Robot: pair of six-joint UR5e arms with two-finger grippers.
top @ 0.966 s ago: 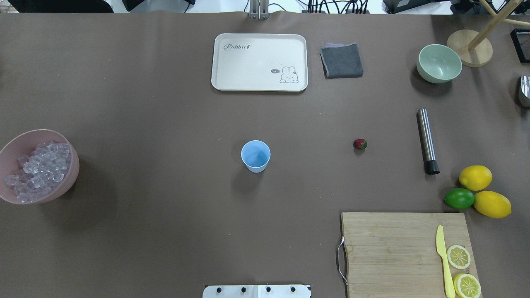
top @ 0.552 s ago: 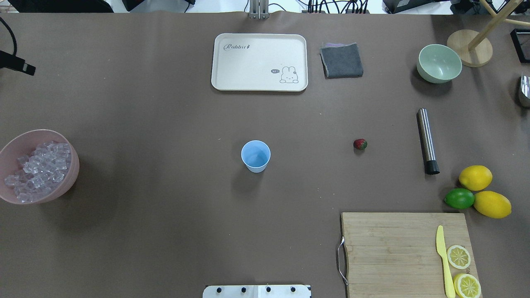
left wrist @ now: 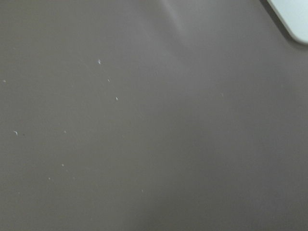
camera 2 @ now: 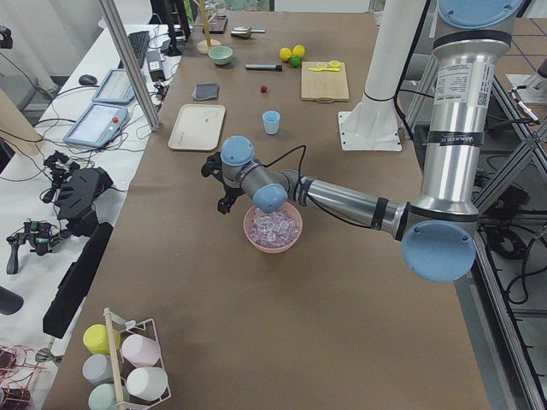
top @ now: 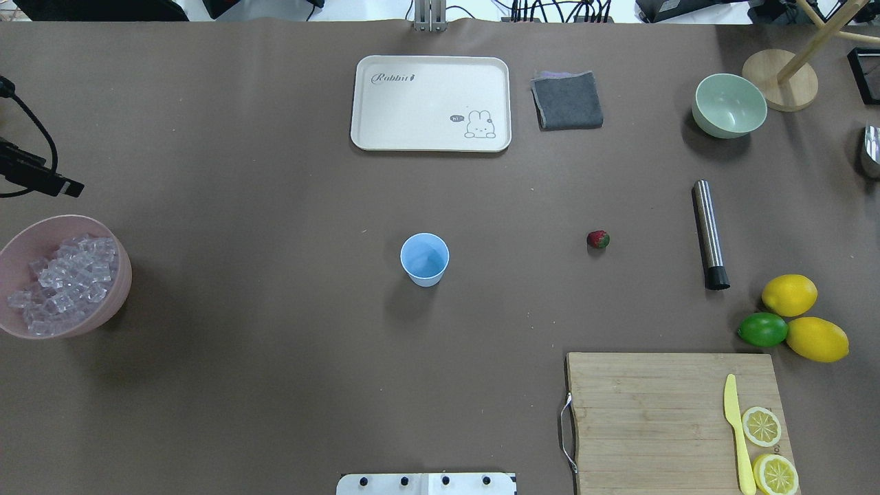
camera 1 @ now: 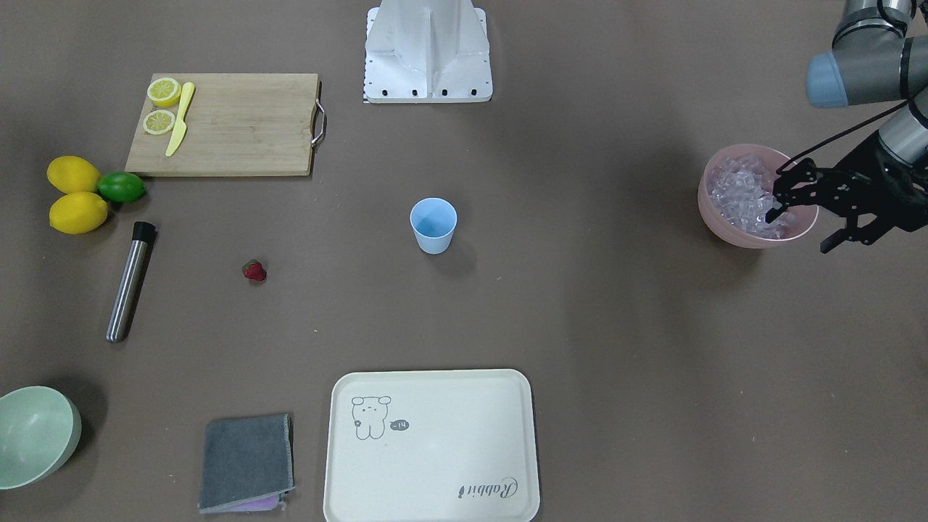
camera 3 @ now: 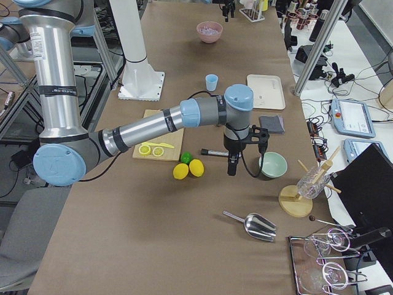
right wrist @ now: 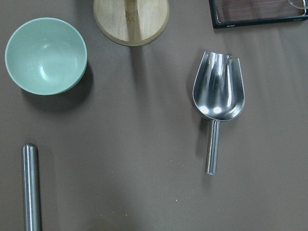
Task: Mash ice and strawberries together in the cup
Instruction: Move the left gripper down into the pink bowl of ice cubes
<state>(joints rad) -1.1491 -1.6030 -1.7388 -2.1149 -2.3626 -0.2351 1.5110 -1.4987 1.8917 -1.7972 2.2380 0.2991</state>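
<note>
Your inventory:
- Cream tray (top: 412, 113), printed "Rabbit" and "hi".
- Pink bowl (top: 122, 275), heaped with ice (top: 65, 282).
- Pale green bowl (top: 729, 106), empty.
- Light-blue cup (top: 425, 260), mid-table, empty.
- Strawberry (top: 597, 239), on the mat, well apart from the cup.
- Left gripper (camera 1: 799, 232), near the pink bowl, jaws apart, holding nothing.
- Right gripper (camera 3: 232, 167): jaws apart, holding nothing.

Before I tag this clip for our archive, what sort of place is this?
Probably a robotics lab staged as a mock drinks bar: a robot arm reaches over the table, teach pendants lie on a side bench, and ice, a steel muddler and lemons are set out.
</note>
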